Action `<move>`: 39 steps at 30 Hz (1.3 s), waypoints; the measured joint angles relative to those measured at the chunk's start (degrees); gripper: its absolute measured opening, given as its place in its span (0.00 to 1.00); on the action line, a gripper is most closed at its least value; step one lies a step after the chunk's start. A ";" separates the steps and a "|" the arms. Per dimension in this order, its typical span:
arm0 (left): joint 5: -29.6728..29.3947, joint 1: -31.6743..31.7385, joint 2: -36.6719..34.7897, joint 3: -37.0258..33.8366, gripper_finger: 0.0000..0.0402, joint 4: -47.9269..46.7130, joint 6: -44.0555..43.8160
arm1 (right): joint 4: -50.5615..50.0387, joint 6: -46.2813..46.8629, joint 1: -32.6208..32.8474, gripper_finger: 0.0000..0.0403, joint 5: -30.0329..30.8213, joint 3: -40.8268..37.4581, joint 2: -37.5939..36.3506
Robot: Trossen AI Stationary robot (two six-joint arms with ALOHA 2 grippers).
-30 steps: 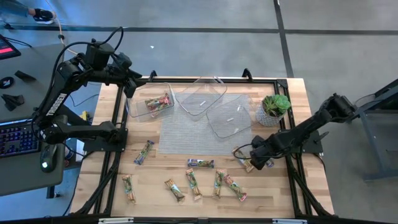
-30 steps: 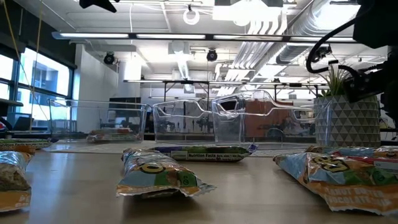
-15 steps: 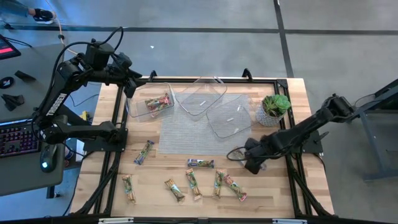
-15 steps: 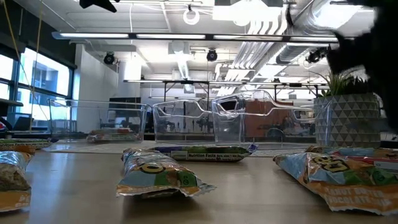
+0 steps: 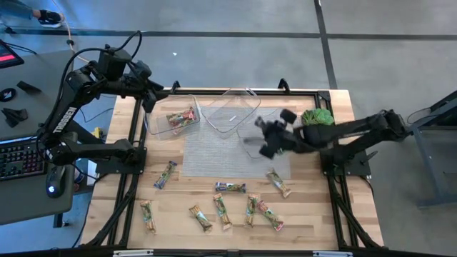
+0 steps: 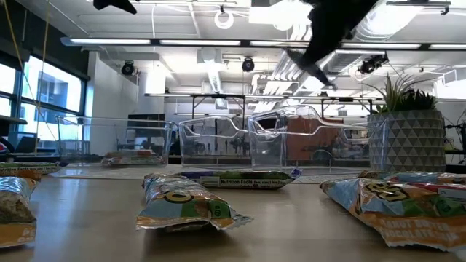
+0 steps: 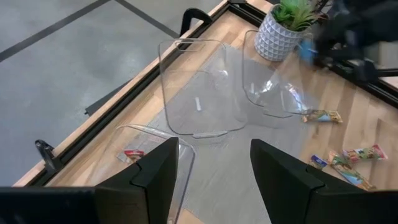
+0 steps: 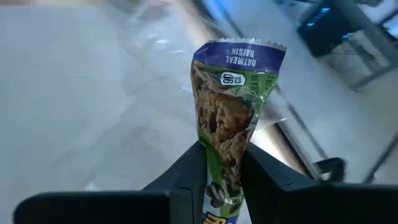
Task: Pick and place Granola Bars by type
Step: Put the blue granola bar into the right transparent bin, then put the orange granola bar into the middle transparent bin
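My right gripper (image 5: 269,140) hangs blurred over the rightmost clear tub (image 5: 251,146), shut on a granola bar (image 8: 233,93) with a purple-and-green wrapper. My left gripper (image 5: 150,100) waits open above the far-left tub (image 5: 173,118), in which a few red-pink bars lie. Several more bars lie flat on the near half of the table, among them a purple one (image 5: 230,187) and a tan one (image 5: 278,183). My right gripper (image 8: 222,155) pinches one end of the bar (image 8: 224,171) between its two fingers. The bar lies along the fingers and sticks out ahead of them, its other end (image 8: 239,53) free. It is lifted clear of the table. The arm reaches in from the table's right.
A third clear tub (image 5: 230,111) stands between the other two at the far side. A potted plant (image 5: 316,118) stands at the far right. A grey mesh mat (image 5: 214,157) covers the table's middle. Black frame rails run along the table's edges.
My right gripper has shut on a bar at the table's near right, lifted it clear and swung up and toward the far left, over the rightmost tub. A tan bar stays where it lay.
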 joint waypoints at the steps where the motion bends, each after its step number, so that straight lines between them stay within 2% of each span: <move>1: 0.47 -0.01 0.00 0.00 0.49 -0.04 -0.01 | 1.34 -1.16 -2.59 0.19 -2.00 -0.83 0.00; 4: 0.70 -0.02 0.00 0.00 0.49 -0.91 -0.01 | 4.78 -2.21 -10.02 0.18 -8.54 -4.39 0.00; 8: 0.70 -0.01 0.00 0.00 0.49 -2.67 0.02 | 8.87 -2.08 -18.27 0.18 -12.96 -10.94 0.00; 16: 0.42 -0.02 0.00 0.00 0.49 -3.76 0.21 | 12.54 -2.73 -27.25 0.19 -22.25 -20.05 0.02; 22: 0.32 -0.02 0.00 0.00 0.49 -3.25 0.23 | 13.27 -7.78 -28.27 0.23 -24.99 -21.25 0.02; 29: -2.18 -0.02 0.00 0.00 0.49 -2.98 0.24 | 14.06 -10.76 -28.24 0.32 -23.20 -20.40 0.02; 36: -3.04 -0.01 0.00 0.00 0.49 -2.89 0.23 | 3.90 -7.47 -23.76 0.34 -29.13 -9.06 0.02; 39: -3.04 0.00 0.00 0.00 0.49 -2.92 0.21 | -1.20 -5.34 -18.79 0.33 -28.10 -3.26 0.02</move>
